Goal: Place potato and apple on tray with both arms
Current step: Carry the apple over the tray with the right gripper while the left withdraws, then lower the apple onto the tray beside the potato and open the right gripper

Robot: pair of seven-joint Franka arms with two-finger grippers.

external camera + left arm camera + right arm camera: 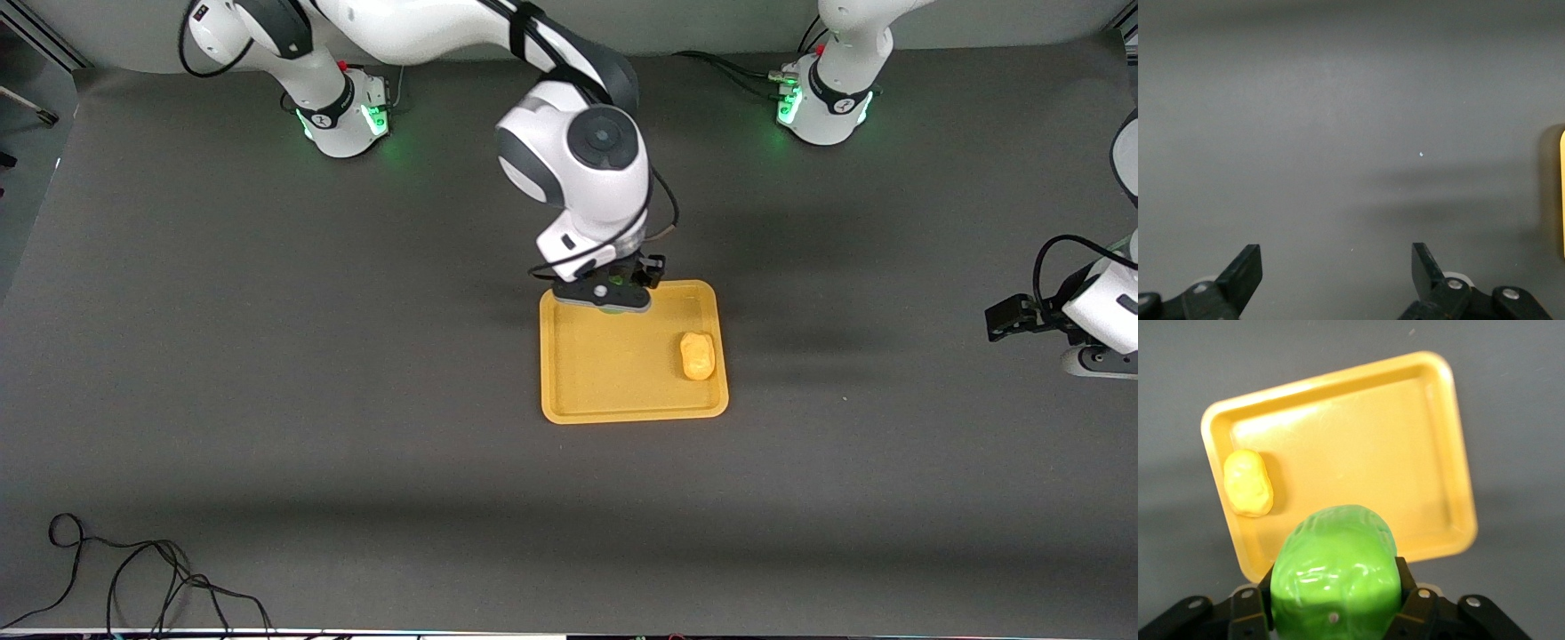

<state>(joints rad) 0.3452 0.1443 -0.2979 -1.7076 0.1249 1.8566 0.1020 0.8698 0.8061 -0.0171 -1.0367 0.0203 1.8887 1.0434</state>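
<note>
1. Apple (1335,570): green, faceted, clamped between the fingers of the right gripper (610,302). It fills the lower centre of the right wrist view; in the front view only a green sliver shows under the gripper, just above centre frame.
2. Right gripper: closed on the apple, hanging over the tray's edge nearest the robot bases, at centre frame in the front view.
3. Tray (622,411): yellow-orange, rounded corners, low rim, centre frame in the front view. Its floor under the gripper is bare.
4. Potato (697,356): yellow-orange lump lying inside the tray against the rim toward the left arm's end. It looks already delivered.
5. Left gripper (1013,318): at the right edge of the front view, waiting well apart from the tray. Its fingers (1245,273) stand wide apart and hold nothing, with bare mat below.
6. Handling note, as a judgement: carry the apple further in over the bare floor, clear of rim and potato. Lower it close to the floor before opening, since a round fruit may roll.
</note>
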